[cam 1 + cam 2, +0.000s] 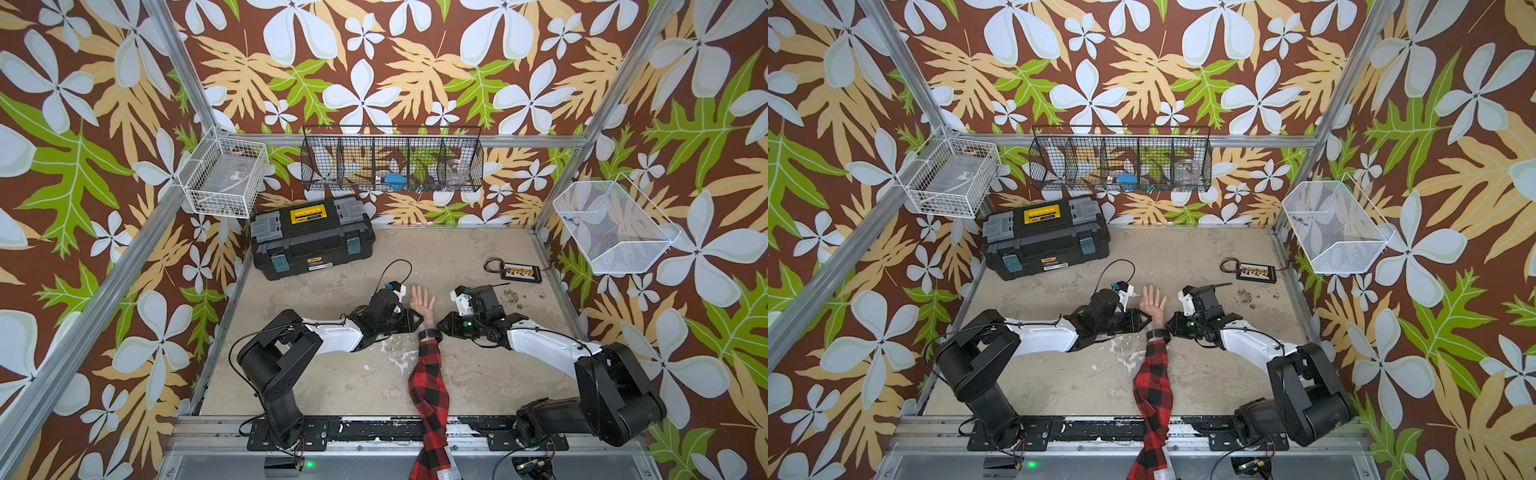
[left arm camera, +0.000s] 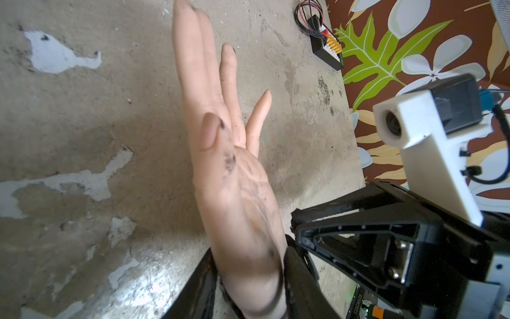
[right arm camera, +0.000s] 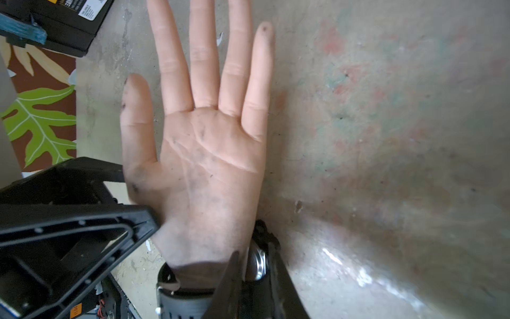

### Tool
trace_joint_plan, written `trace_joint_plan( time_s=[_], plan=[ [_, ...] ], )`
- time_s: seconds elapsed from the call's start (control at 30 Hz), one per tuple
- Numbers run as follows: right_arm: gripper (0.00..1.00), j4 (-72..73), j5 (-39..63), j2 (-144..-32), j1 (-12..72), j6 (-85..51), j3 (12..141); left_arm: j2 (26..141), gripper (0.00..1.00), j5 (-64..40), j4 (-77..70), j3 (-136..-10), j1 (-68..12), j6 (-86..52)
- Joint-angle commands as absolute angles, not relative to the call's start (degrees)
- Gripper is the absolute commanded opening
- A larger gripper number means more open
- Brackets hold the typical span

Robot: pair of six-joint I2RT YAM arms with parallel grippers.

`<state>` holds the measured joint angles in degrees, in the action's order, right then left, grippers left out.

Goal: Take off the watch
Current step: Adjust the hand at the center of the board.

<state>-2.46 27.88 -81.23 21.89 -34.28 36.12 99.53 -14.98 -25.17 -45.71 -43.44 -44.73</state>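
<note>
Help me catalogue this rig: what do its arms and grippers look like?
The left arm and right arm are black with white forearm shells. The left gripper and right gripper have black triangular open-frame fingers, with white camera housings and black cables attached.

The left gripper (image 1: pixel 420 321) and right gripper (image 1: pixel 439 327) hem the mannequin arm (image 1: pixel 428 370); toolbox (image 1: pixel 311 239) fills the far left corner; tabletop (image 1: pixel 332 382) beyond it, toward the far edge, lies bare.
</note>
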Motion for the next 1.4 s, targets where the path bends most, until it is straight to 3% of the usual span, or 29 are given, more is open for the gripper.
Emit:
trace_joint_plan(
  time_s=[0.0,0.47,0.6,0.87,1.1,1.37],
  plan=[
    [0.16,1.8,33.1,-82.5,22.0,-35.3,35.5,99.8,0.38,-16.1,-28.1,-45.5,-43.3,-44.6],
    [0.14,15.7,46.1,-86.0,22.1,-40.1,33.6,91.2,0.31,-16.0,-34.1,-36.1,-40.9,-45.1],
    [0.17,10.7,41.0,-84.3,22.0,-37.9,33.9,88.6,0.31,-15.2,-33.9,-35.8,-40.9,-44.6],
    [0.25,1.6,30.3,-81.5,21.9,-35.0,35.1,94.4,0.32,-16.6,-32.4,-38.8,-40.9,-44.8],
    [0.26,0.5,30.2,-80.1,22.0,-34.9,35.6,96.8,0.37,-17.0,-34.9,-37.1,-40.4,-45.3],
    [0.3,-1.6,30.0,-77.2,22.0,-35.6,36.4,94.0,0.53,-16.1,-33.8,-35.7,-39.1,-45.0]
  ],
)
